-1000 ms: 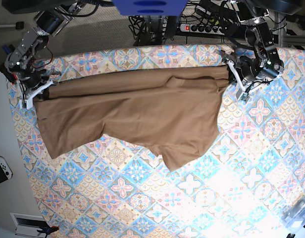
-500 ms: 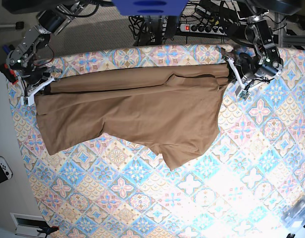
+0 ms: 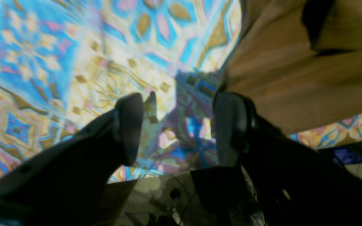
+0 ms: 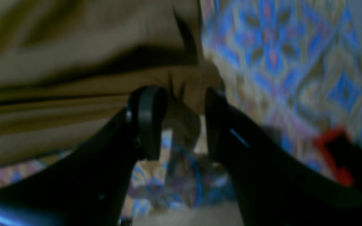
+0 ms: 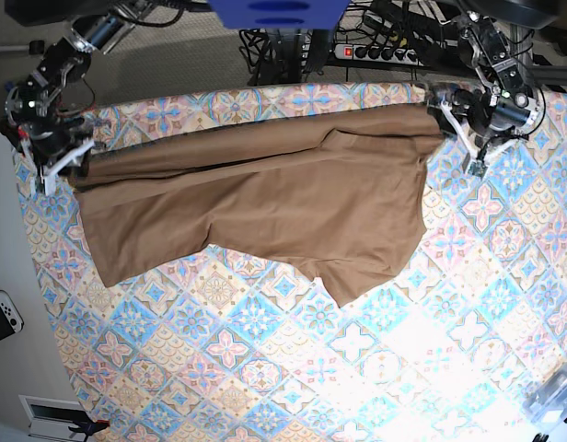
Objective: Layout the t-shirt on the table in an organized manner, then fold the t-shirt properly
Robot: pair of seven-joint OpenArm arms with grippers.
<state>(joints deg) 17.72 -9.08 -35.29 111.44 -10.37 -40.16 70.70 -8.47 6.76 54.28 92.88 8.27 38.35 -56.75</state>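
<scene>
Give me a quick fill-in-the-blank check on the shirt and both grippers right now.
1. The t-shirt is plain ___ in colour.
2. The left gripper shows only the patterned ___ between its fingertips.
3. The right gripper has no ___ held between its fingertips.
Missing words: brown; table; cloth.

Matt tan cloth t-shirt [image 5: 256, 203] lies on the table [image 5: 357, 368], covered in patterned cloth.
</scene>
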